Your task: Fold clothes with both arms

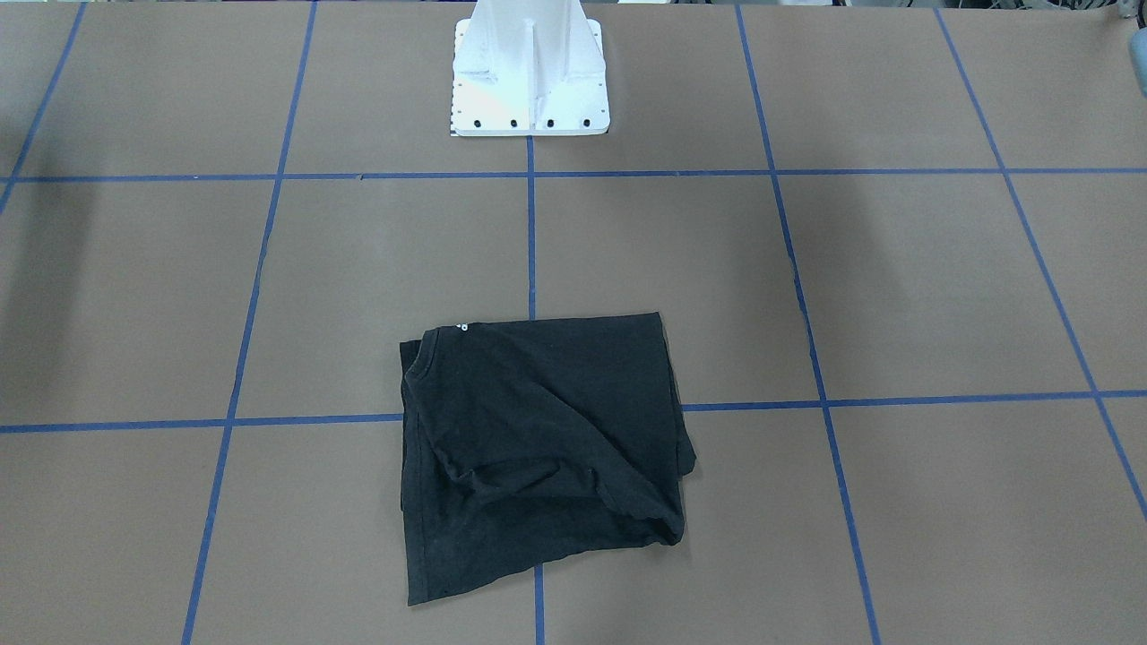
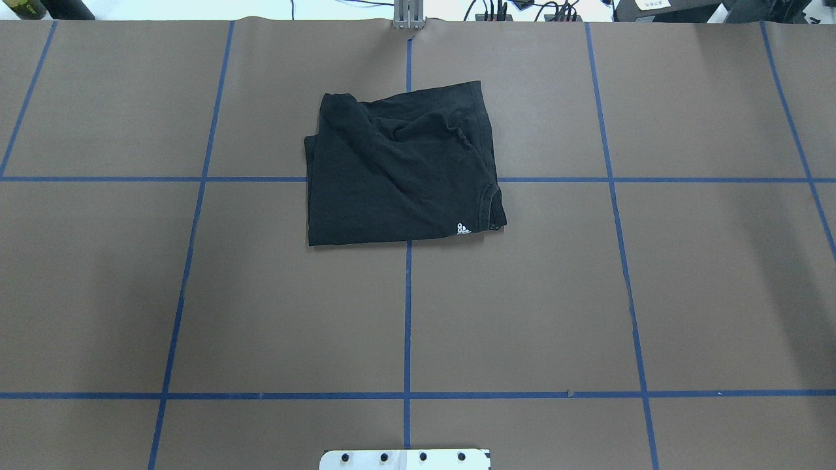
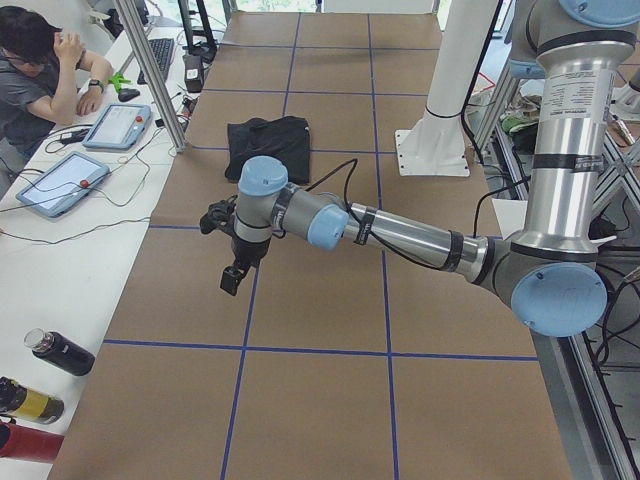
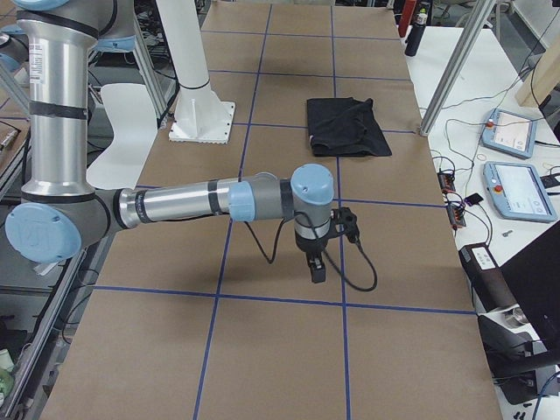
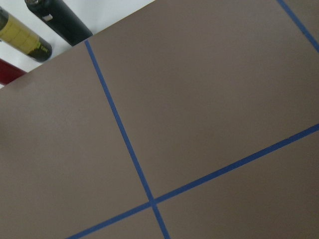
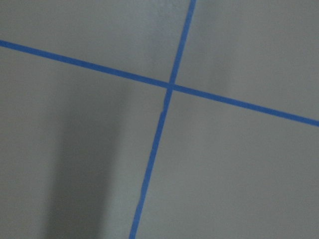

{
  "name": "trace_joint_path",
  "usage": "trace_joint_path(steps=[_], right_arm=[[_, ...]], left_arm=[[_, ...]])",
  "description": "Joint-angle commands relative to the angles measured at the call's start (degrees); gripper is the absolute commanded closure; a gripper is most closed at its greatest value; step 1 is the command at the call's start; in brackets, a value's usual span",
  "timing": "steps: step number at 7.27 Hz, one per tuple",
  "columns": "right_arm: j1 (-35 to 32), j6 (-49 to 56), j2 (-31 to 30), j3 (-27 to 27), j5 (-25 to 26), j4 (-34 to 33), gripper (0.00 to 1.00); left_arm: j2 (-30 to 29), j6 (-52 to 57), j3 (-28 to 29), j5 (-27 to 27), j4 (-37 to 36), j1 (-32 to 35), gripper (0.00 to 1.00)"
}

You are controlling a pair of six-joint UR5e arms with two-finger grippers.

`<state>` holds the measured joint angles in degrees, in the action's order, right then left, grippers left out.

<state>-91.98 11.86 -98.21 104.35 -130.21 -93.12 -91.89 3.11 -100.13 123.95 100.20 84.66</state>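
The left arm [image 3: 400, 235] is nearest in the view from the table's left end. It stretches low over the brown table [image 2: 261, 313], and the left gripper [image 3: 233, 275] points down at bare paper, well apart from the T-shirt [image 2: 398, 170]. I judge it is moving, clear of the cloth.

The T-shirt lies in the middle, on the far side of the table from the pedestal [image 1: 529, 90], across the centre line of blue tape [image 2: 407, 313]. It is folded to a rough rectangle with some wrinkles and one loose corner, so the folding looks almost or fully done.

At the right end, the right arm [image 4: 201, 201] hangs in the same way. The right gripper [image 4: 315, 267] points down, also well apart from the cloth.

Both grippers show only in the side views, so I cannot tell if their jaws are wide or narrow; nothing hangs from them. The wrist cameras show only table and tape, no fingers, and the left one catches also some bottles [image 5: 60, 20] at the edge. On the shirt, only a small white mark [image 2: 462, 228] near the collar shows; any other print is hidden.
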Motion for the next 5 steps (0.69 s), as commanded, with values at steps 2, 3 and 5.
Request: trace_joint_path(steps=[2,3,5], right_arm=[[-2.16,0.62,-2.87,-4.33,-0.57,1.17,0.0],[0.63,0.27,-1.38,-3.2,-0.83,0.83,0.0],[6.26,-13.53,-0.58,1.1,-0.48,0.92,0.0]], left_arm=[[4.51,5.38,1.78,2.07,0.61,6.12,0.0],[7.66,5.67,1.78,8.96,0.87,6.48,0.0],[9.01,6.82,1.78,11.84,0.52,6.48,0.0]])
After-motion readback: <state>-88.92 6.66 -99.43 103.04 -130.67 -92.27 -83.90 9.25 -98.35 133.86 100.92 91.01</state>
